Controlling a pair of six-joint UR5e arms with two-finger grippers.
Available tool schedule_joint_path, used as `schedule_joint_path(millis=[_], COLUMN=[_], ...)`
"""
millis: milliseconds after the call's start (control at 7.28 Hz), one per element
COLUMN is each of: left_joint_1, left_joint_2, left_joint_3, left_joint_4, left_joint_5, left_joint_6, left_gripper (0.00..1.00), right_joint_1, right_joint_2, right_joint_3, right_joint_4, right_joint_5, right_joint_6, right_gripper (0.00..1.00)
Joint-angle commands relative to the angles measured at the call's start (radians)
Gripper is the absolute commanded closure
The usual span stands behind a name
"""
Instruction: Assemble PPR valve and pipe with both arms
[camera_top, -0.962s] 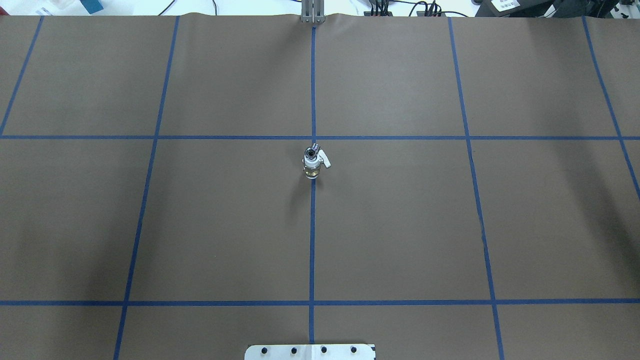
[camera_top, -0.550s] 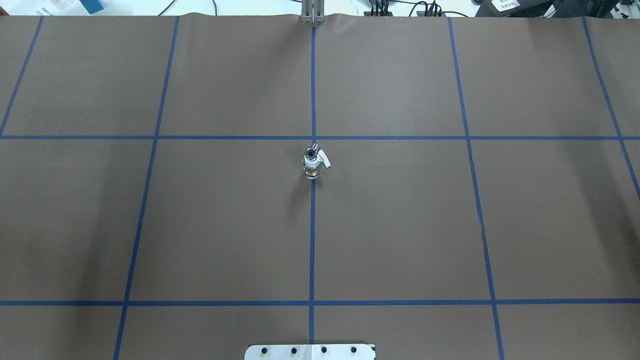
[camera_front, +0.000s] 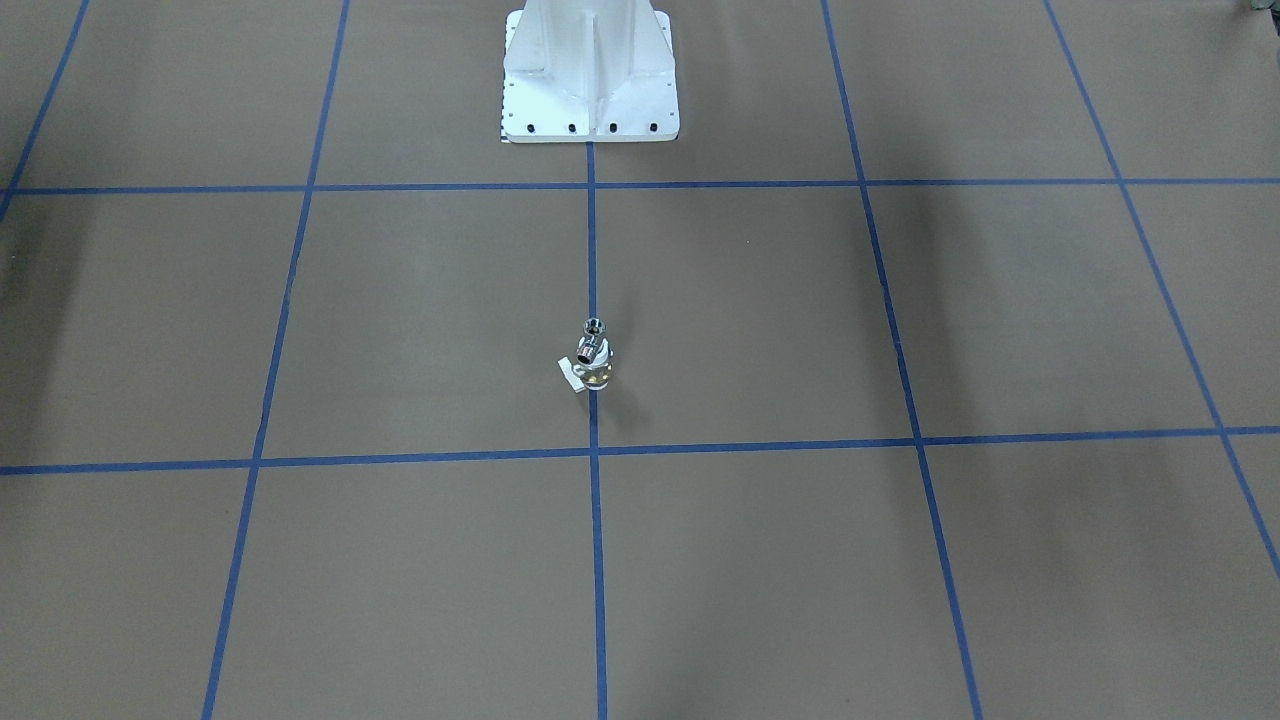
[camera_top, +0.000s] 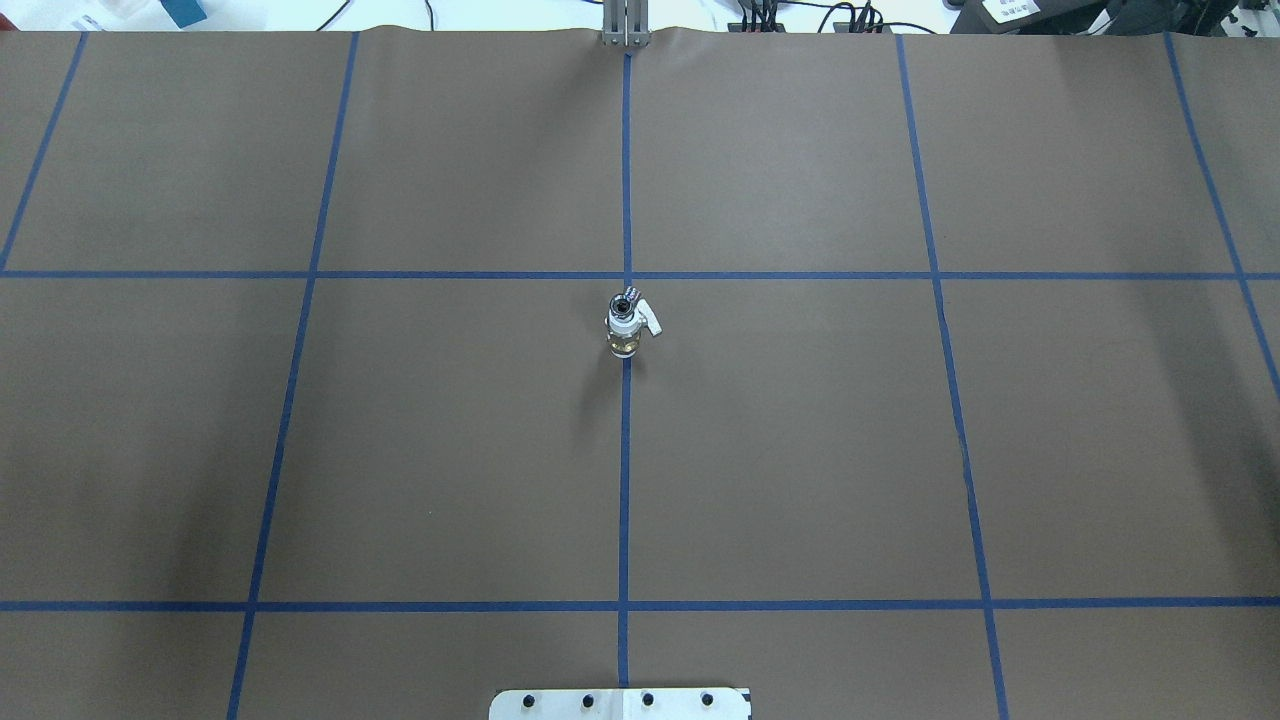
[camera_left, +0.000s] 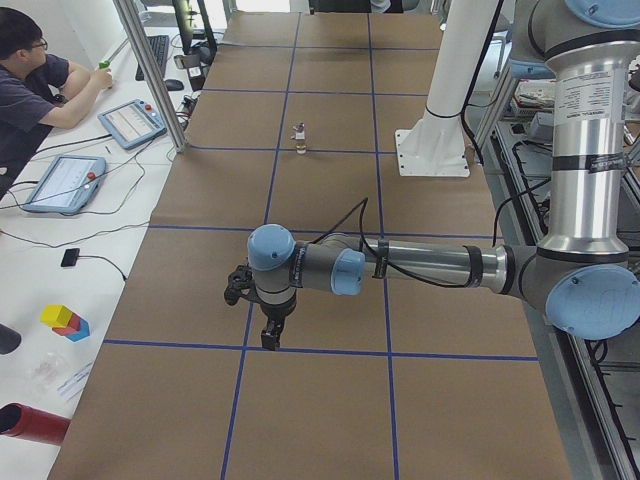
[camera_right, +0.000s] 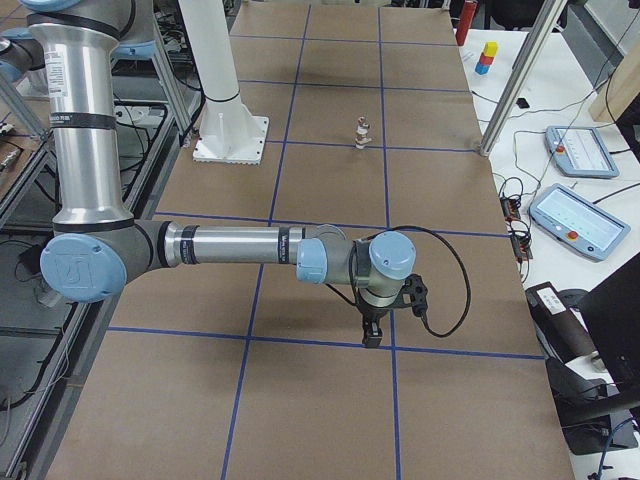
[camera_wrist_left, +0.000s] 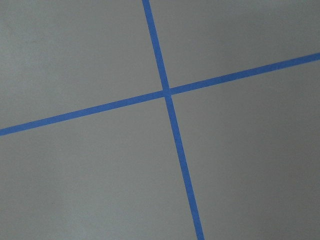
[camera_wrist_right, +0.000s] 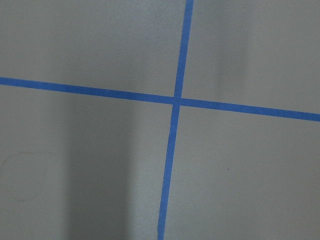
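Two parts stacked | pipe (camera_top: 627, 298) atop upright PPR valve (camera_top: 624, 336) | left pincer (camera_left: 268, 341), right pincer (camera_right: 371, 339): open or closed, cannot tell

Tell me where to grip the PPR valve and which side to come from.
Grip the PPR valve low, around its brassy round body. It stands upright with the pipe on top, blocking a straight descent, and its lever sticks out toward the robot's right. Probably best to come in level from the robot's left, closing across the cylinder.
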Motion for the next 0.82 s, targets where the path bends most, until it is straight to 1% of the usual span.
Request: schedule_joint_path(millis=[0,137,275,412,687], left_joint_1=[-0.001,-0.001,-0.001,-0.001,-0.001], left_joint_2=[0.0,0.002,0.0,0.002,0.002], left_joint_3=[-0.002,-0.004,-0.005,-0.005,-0.005], left_joint_4=[0.003,0.003,0.003,0.003,0.003], left_joint_5=[0.0,0.0,0.0,0.0,0.0], left_joint_6=[0.0,0.0,0.0,0.0,0.0], left_gripper=[0.0,0.0,0.0,0.0,0.0], right_joint_1=[0.024,0.043,0.045,0.043,0.043], right_joint_2=[-0.02,-0.023,-0.017,-0.018,-0.021], right_joint_3=[0.001,0.017,0.069,0.105,0.1], right_joint_4=[-0.001,-0.013,-0.081,-0.125,-0.117], right_joint_5=[0.008,0.014,0.013,0.014,0.016], right_joint_6=[0.0,0.001,0.004,0.004,0.003], right_gripper=[0.01,0.01,0.01,0.01,0.01])
